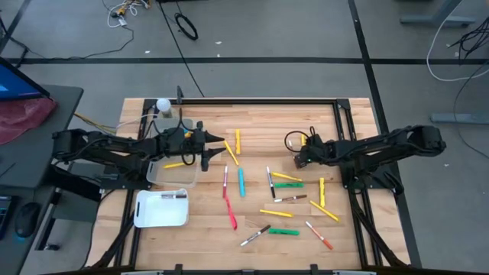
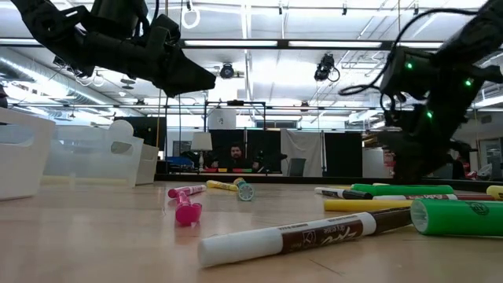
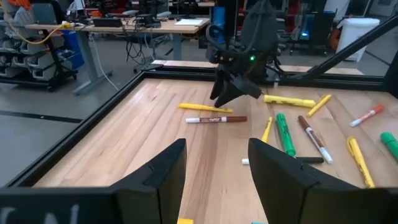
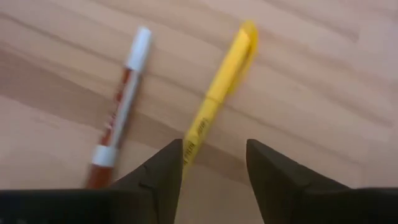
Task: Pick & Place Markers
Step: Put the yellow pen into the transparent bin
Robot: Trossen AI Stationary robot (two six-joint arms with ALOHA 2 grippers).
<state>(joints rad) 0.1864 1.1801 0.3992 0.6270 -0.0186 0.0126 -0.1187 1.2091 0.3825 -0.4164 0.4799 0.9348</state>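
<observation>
Markers (image 1: 241,182) in yellow, green, light blue, red and white-brown lie flat and scattered across the wooden table. My left gripper (image 1: 223,147) hovers open beside a clear bin (image 1: 173,173), off the table; in the left wrist view (image 3: 217,167) nothing sits between its fingers. My right gripper (image 1: 296,160) is open and points down over a yellow marker (image 4: 219,93) and a white-brown marker (image 4: 120,99). The yellow marker's near end runs under the gap beside one finger (image 4: 165,174). I cannot tell whether that finger touches it.
The clear bin holds a yellow marker (image 1: 174,164). A white tray (image 1: 149,218) near the table's front left holds one marker (image 1: 174,196). A black rail (image 1: 229,99) frames the table. A white ball (image 1: 162,105) and a cable loop (image 1: 294,140) lie toward the far edge.
</observation>
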